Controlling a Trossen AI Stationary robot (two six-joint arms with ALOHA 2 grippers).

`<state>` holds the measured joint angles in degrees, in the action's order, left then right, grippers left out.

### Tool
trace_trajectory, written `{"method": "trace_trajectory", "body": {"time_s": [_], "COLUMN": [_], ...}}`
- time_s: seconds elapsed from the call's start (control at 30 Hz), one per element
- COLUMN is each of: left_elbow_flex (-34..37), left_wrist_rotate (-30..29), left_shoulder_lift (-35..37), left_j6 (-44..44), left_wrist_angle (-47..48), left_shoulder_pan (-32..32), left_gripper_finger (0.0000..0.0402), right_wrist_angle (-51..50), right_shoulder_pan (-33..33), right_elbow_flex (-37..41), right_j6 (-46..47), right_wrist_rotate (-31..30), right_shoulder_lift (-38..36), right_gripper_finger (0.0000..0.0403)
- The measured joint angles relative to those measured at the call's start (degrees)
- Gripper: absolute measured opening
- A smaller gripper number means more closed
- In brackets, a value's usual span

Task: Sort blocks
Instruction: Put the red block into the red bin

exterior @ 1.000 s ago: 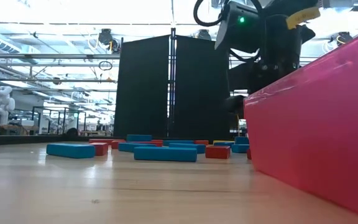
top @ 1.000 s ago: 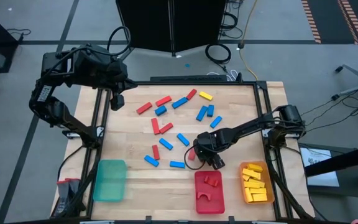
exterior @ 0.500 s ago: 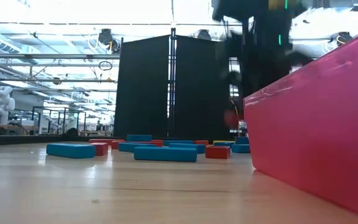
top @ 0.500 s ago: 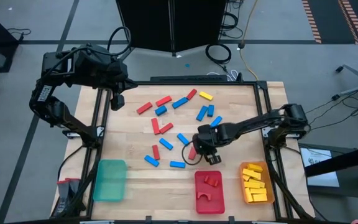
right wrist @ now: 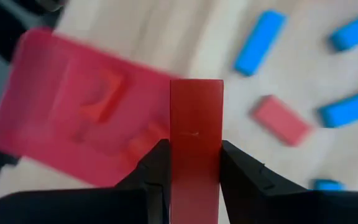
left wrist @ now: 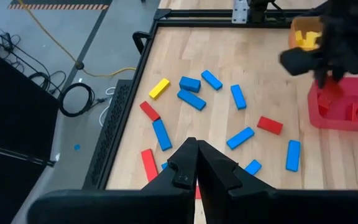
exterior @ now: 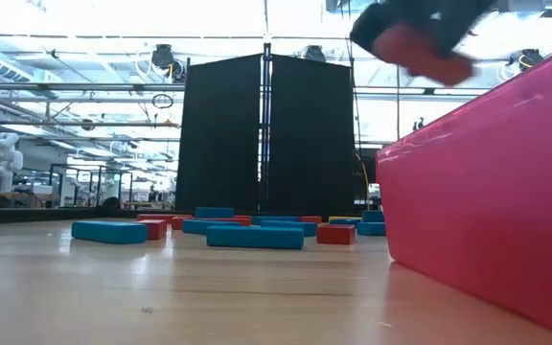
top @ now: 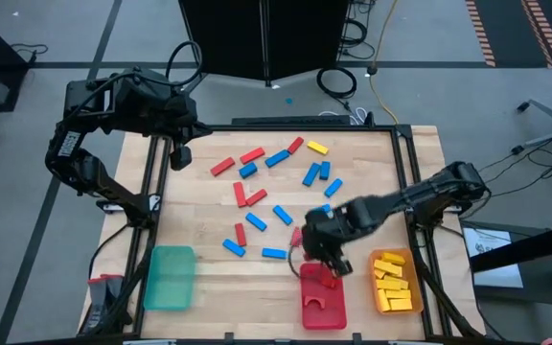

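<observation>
Right wrist view: the right gripper (right wrist: 191,158) pinches a red block (right wrist: 195,130) across its long flat faces, above the red tray (top: 322,299). The block appears rigid, light and smooth. Left gripper (left wrist: 196,163): jaws pressed together, parked.

Wooden table (top: 199,220) in a dark frame, bearing loose blocks and three trays.

Scattered across the middle and far part: blue blocks (top: 283,215), red blocks (top: 222,167) and a single yellow block (top: 316,148). Lined along the near edge, well apart: green tray (top: 170,278) at left, red tray (top: 322,305) in the middle with red pieces inside, orange tray (top: 394,283) at right filled with yellow pieces.
</observation>
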<state>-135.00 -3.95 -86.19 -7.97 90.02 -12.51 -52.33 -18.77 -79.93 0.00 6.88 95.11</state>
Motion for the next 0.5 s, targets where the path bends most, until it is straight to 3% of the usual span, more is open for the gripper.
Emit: {"method": "trace_trajectory", "body": {"time_s": [0.5], "left_elbow_flex": [0.0], "left_wrist_rotate": [0.0], "left_shoulder_lift": [0.0], "left_j6": [-1.93], "left_wrist_angle": [0.0], "left_shoulder_pan": [0.0], "left_gripper_finger": [0.0015], "right_wrist_angle": [5.35], "right_shoulder_pan": [-9.37], "right_elbow_flex": [0.28], "right_j6": [8.22], "right_wrist_rotate": [4.19], "right_shoulder_lift": [8.28], "right_gripper_finger": [0.0081]}}
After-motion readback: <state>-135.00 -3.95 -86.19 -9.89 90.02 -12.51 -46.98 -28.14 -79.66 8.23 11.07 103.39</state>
